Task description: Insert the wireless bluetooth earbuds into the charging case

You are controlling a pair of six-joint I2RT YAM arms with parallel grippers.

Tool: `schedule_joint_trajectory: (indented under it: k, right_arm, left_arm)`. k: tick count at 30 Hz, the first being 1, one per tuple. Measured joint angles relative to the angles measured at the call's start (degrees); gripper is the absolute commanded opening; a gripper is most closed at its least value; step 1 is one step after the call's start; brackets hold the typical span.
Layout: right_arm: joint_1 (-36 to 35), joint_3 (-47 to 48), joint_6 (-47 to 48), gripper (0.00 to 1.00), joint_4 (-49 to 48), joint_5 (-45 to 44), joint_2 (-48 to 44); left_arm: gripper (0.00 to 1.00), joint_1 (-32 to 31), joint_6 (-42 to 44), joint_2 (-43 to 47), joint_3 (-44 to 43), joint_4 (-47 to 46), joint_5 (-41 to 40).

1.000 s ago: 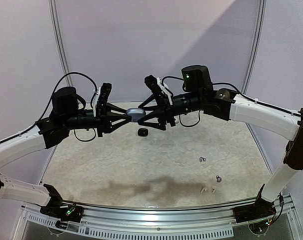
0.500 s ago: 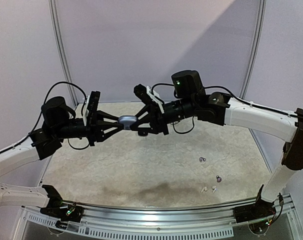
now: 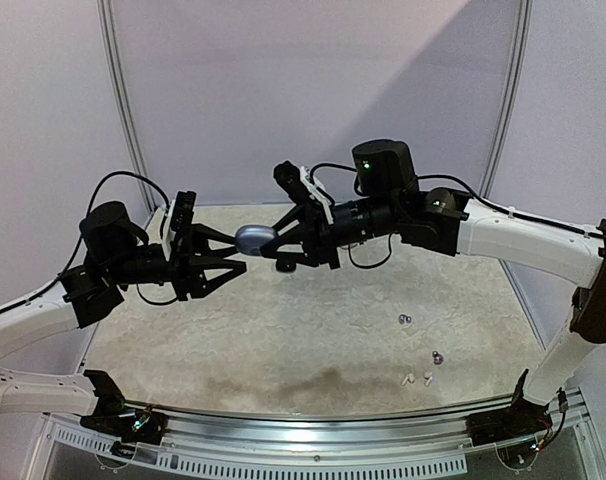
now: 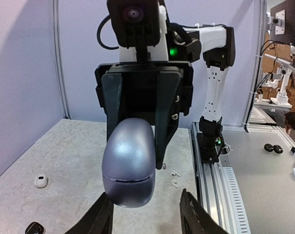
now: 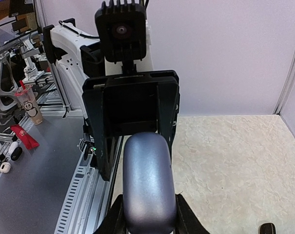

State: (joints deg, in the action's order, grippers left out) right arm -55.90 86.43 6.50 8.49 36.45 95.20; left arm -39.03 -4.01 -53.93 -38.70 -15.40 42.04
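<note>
Earbuds right of the grey case were too small to tell apart, dark thing beneath it was half hidden.

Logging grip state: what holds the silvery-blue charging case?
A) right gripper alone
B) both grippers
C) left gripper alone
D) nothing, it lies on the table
A: the right gripper clamps the charging case in mid-air, while the left gripper stands open with its fingers clear of the case's sides.

You're looking at the grey-blue charging case pinched between the right end effector fingers, centre frame. The left end effector faces you behind it, fingers set wider than the case. A small black item lies on the tabletop, bottom right.
</note>
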Motion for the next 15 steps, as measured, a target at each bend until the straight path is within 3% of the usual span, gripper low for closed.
schedule_joint_trajectory:
  k: [10,15]
  right_arm:
    - [-0.79,0.0,-0.22,0.0,-0.35,0.37,0.0]
    - [-1.11,0.02,-0.2,0.0,-0.28,0.22,0.0]
  left_arm:
    - [0.33,-1.14,0.24,-0.79,0.0,-0.44,-0.52]
    - [0.35,-1.25,0.35,-0.79,0.0,-0.37,-0.61]
